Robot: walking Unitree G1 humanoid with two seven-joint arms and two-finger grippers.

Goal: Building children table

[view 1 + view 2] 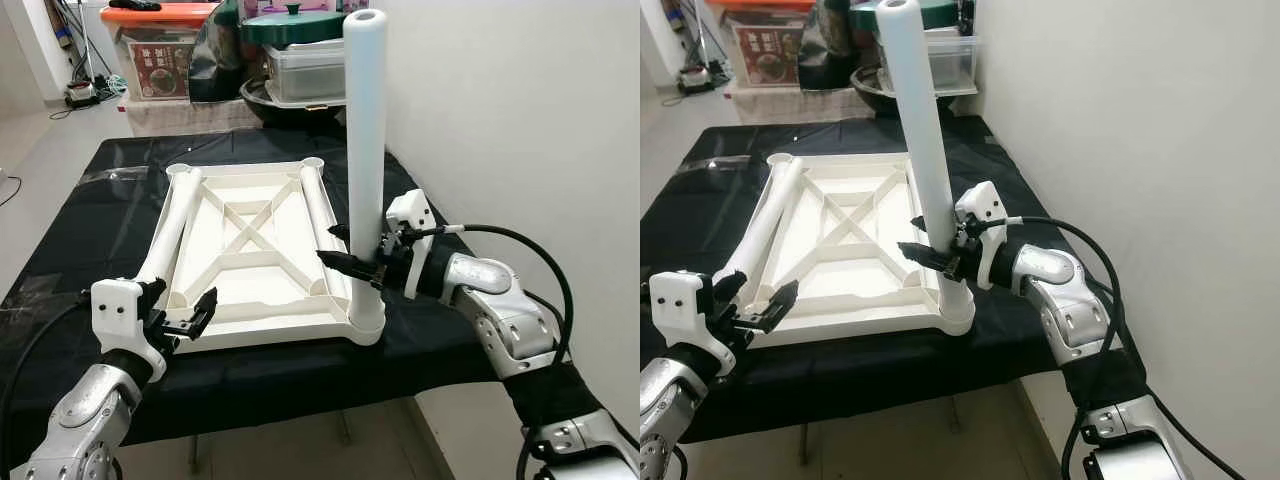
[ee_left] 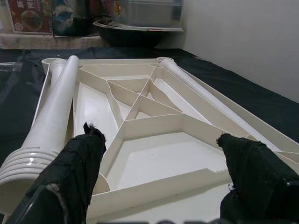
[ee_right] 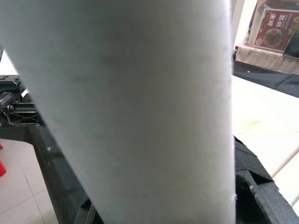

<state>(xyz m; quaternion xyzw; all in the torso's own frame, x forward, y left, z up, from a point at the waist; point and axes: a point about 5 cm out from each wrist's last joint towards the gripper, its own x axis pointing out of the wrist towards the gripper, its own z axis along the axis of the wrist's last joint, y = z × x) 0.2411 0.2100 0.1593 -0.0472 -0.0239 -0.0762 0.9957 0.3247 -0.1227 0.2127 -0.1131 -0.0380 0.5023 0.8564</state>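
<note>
The white table top (image 1: pixel 250 245) lies upside down on a black cloth (image 1: pixel 110 210), and one white leg (image 1: pixel 364 160) stands upright in the corner socket (image 1: pixel 367 325) nearest to the robot on its right side. The right gripper (image 1: pixel 352 258) has its black fingers closed around the lower part of this leg, a little above the socket. Two other legs lie on the table top: one leg (image 1: pixel 170 235) along the left edge and one leg (image 1: pixel 322 215) along the right edge. The left gripper (image 1: pixel 185 318) is just in front of the near left corner, with its fingers (image 2: pixel 77 158) spread apart and holding nothing. The step in hand looks like seating the upright leg in its socket. To do it well, I think the right gripper should keep the leg straight and press or turn it down along its own axis, not sideways, because a tilt could jam it. The left gripper could hold down the near edge so the table top does not slide.
</note>
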